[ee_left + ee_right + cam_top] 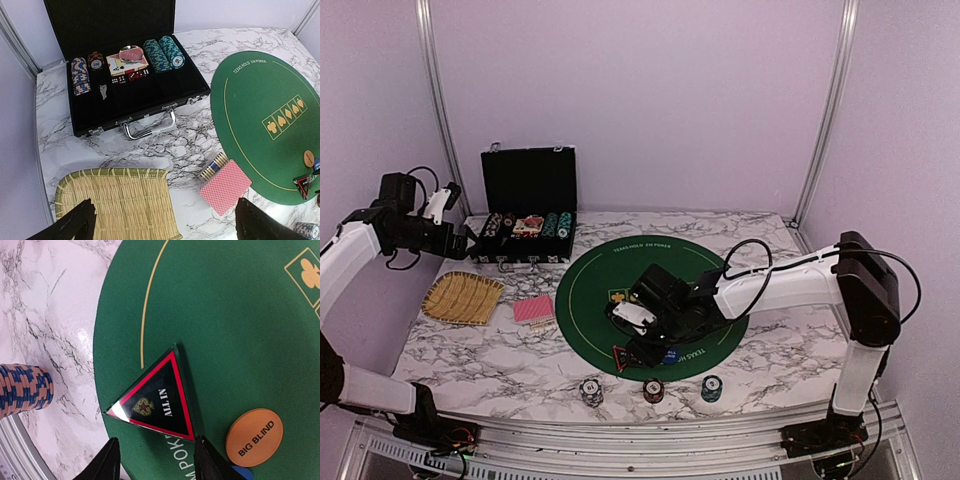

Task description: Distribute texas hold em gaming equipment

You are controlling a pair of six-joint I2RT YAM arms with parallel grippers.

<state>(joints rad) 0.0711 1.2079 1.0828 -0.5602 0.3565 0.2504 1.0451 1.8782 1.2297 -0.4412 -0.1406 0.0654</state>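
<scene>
The right gripper hangs low over the near rim of the round green felt mat. Its two dark fingers stand partway apart. The dark red-edged "ALL IN" triangle lies flat on the mat just ahead of the fingertips, its near edge facing the gap between them. One near corner sits right at the tip of one finger and the other corner lies a little beyond the other finger. The pictures do not show whether the fingers pinch the triangle.

The orange "BIG BLIND" disc lies just beside the triangle on the felt, and a sliver of a blue disc shows at its lower edge. A stack of blue-and-orange striped poker chips stands off the mat on the white marble table.

The left gripper hovers over the woven straw tray with its fingers spread wide and nothing between them. The red-backed playing cards lie on the marble between the tray and the mat. The open black case holds more chips at the far side.
</scene>
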